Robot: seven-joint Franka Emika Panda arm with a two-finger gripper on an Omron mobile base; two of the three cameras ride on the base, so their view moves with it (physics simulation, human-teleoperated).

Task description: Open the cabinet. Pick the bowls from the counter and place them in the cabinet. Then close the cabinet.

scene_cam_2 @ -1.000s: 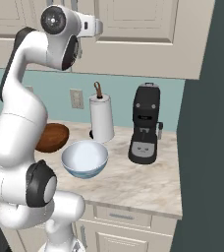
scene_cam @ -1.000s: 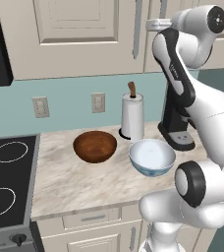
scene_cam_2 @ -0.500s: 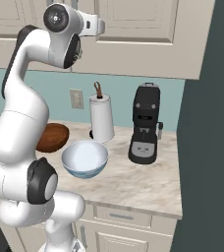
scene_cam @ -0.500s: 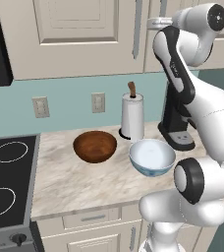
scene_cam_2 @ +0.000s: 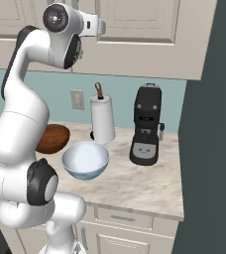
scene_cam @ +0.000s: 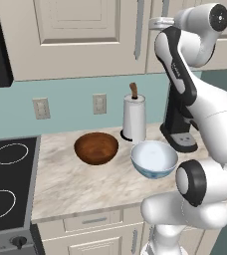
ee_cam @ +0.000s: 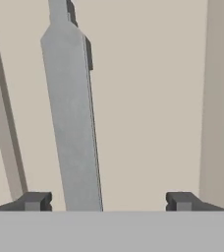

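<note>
Running upright between the wide-open, empty pincer, the cabinet handle sits nearer one fingertip

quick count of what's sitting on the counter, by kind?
Bowls: 2 (brown wooden bowl, white bowl)
Paper towel roll: 1
Coffee machine: 1
Total: 4 on the counter
</note>
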